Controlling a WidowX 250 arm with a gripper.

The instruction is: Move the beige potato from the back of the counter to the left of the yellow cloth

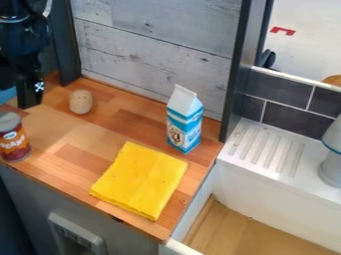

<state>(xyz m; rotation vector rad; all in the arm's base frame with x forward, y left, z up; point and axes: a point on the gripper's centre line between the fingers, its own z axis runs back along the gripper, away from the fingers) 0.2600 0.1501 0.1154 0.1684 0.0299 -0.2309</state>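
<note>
Stretching from the left edge towards the sink, the wood-block counter carries most of the things. A wall of pale grey planks rises behind it between dark posts, and a white sink with a ridged ledge adjoins it on the right, below dark tiles. The black arm comes in at the upper left, and its gripper hangs over the counter's left part; whether it is open or closed I cannot tell. Flat near the front right corner lies a folded yellow cloth. Just behind it and to the right, a blue and white carton stands upright near the plank wall. A white object with a blue line, cut off by the right edge, sits on the sink ledge. The can, dark red with an orange label, stands upright at the far left, near the front edge and the gripper. Smallest is the beige, rounded object, near the gripper on its other side.
</note>
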